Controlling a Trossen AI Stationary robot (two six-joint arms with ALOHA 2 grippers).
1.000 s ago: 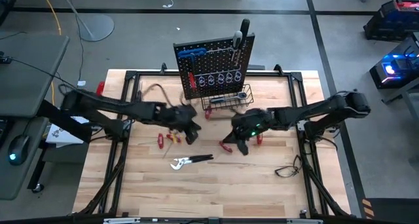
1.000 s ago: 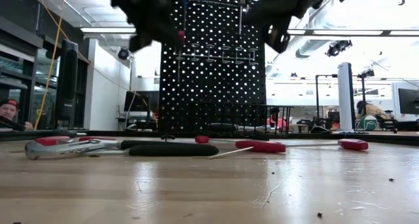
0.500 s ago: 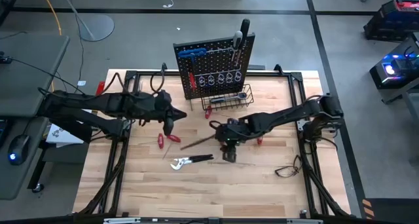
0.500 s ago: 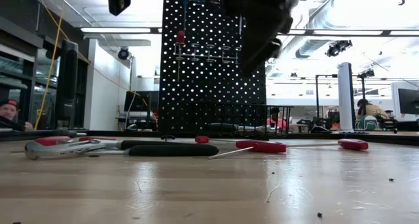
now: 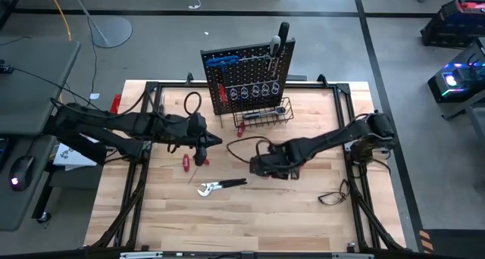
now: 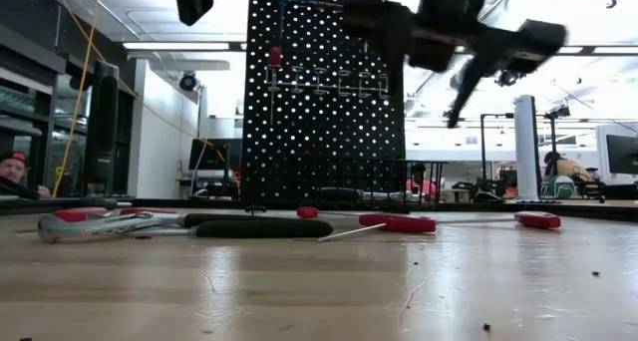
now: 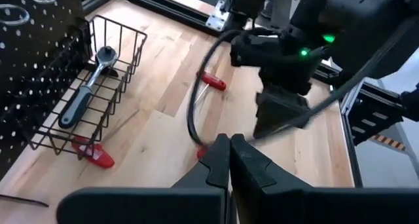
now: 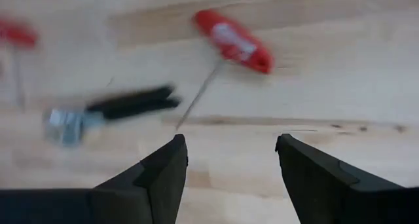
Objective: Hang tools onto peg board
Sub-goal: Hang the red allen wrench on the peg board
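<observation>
The black peg board [image 5: 246, 81] stands upright at the table's far middle, with blue and red tools hung on it and a wire basket [image 7: 85, 99] holding a silver wrench. Silver pliers [image 5: 220, 187] with black handles lie on the table, and red-handled screwdrivers [image 5: 186, 162] lie to their far left. My left gripper [image 5: 206, 143] is shut and empty, high above the red screwdrivers. My right gripper [image 5: 256, 166] is open and empty above the table's middle. Its wrist view shows a red T-handled tool [image 8: 232, 42] and the pliers [image 8: 111, 109] below the fingers.
A black tubular frame [image 5: 151, 88] runs round the table. A black cable [image 7: 196, 106] loops between the two grippers, and a pair of black-framed glasses lies at the near right. Another red tool [image 7: 91, 155] lies beside the basket. A person [image 6: 12, 171] shows behind the table.
My left gripper has drawn back toward the table's left edge and risen. My right gripper has come down over the table's middle, and has turned about. The tools on the table have stayed where they were.
</observation>
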